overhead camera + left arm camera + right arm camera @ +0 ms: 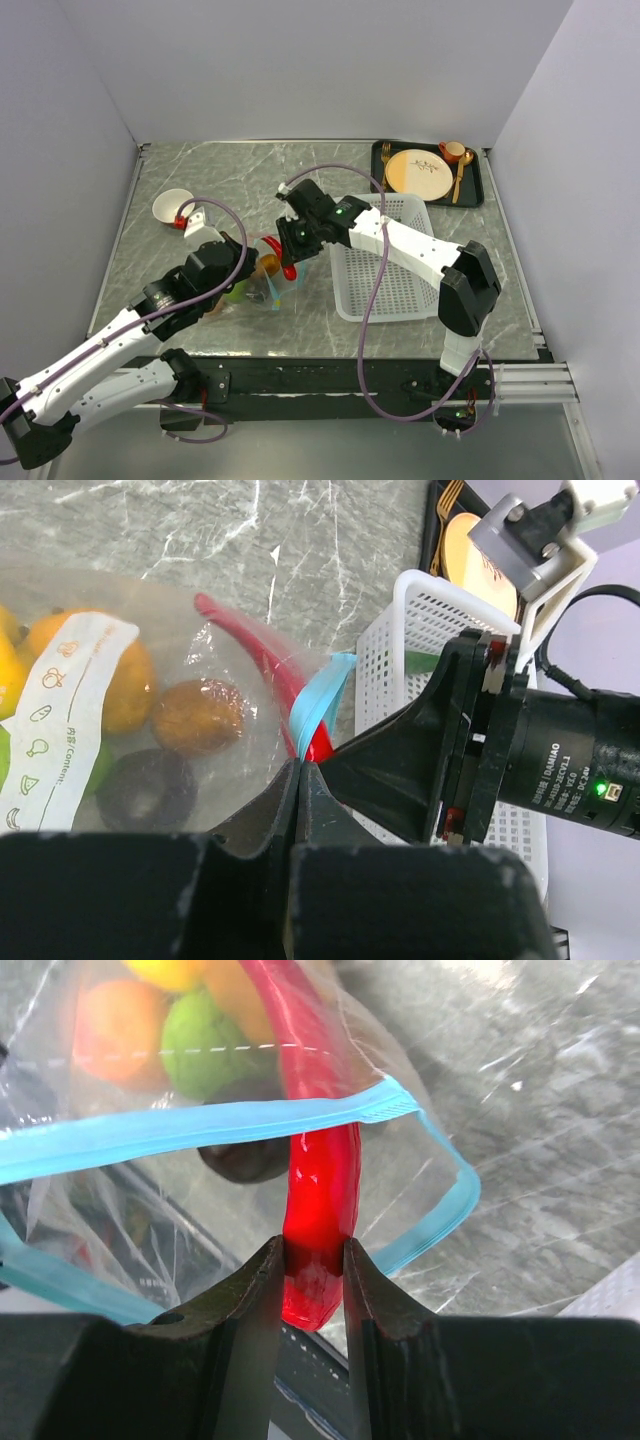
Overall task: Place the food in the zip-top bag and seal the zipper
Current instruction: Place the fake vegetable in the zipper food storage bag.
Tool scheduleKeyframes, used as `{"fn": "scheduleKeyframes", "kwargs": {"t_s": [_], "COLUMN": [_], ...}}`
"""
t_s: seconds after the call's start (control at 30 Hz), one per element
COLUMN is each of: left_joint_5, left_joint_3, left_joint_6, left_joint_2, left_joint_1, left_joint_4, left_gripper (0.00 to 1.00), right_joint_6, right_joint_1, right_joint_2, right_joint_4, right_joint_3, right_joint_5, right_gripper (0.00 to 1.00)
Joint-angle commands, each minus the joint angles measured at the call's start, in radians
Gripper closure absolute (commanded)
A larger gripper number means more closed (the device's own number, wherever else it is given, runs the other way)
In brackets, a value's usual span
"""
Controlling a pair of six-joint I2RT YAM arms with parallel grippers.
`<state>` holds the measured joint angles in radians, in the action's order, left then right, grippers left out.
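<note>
Left gripper (300, 777) is pinched flat on the mouth edge of the zip-top bag (75, 710). I see the teal zipper (322, 695) strip running straight into the seam between its fingers, no gap there. Right gripper (313, 1260) is clamped on the lower end of the red pepper (320, 1185), one finger each side, tip poking just below the pads. Pepper is half in: the upper part is past the zipper and inside the bag, the lower end sticks out of the mouth. The mouth is open, the two zipper lips apart with the pepper between them. Inside the bag I count an orange round (125, 685), a brown round (200, 717), a dark round (150, 792), a lime-green round (200, 1040) and a yellow one (175, 972), all bunched together. In the top view the bag lies on the marble table (200, 180) between the two grippers, just left of the white mesh basket (395, 285). The tray (476, 190) with the tan plate (420, 172) sits at the far right corner, well apart.
</note>
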<state>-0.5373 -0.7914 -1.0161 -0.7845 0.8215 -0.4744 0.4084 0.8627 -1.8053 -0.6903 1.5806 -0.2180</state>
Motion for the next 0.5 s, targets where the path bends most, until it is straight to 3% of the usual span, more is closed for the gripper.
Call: {"fn": "scheduleKeyframes", "kwargs": {"t_s": [0.0,0.17,0.47], "left_joint_5": [-0.009,-0.001,0.016], "left_joint_3": [0.0,0.003,0.001], "left_joint_6": [-0.016,-0.022,-0.027], "left_joint_2": [0.007,-0.009,-0.05], "left_joint_1": [-0.002,-0.002,-0.002], "left_joint_4": [0.045,0.069,0.099], "left_gripper": [0.96,0.97,0.97], "right_joint_6": [0.044,0.104,0.219], "right_joint_1": [0.013,0.033,0.084], "right_joint_2": [0.027,0.072,0.214], "right_joint_4": [0.058,0.104,0.336], "right_joint_3": [0.038,-0.025,-0.244], "right_joint_5": [0.091,0.204,0.243], "right_gripper": [0.73,0.73,0.72]}}
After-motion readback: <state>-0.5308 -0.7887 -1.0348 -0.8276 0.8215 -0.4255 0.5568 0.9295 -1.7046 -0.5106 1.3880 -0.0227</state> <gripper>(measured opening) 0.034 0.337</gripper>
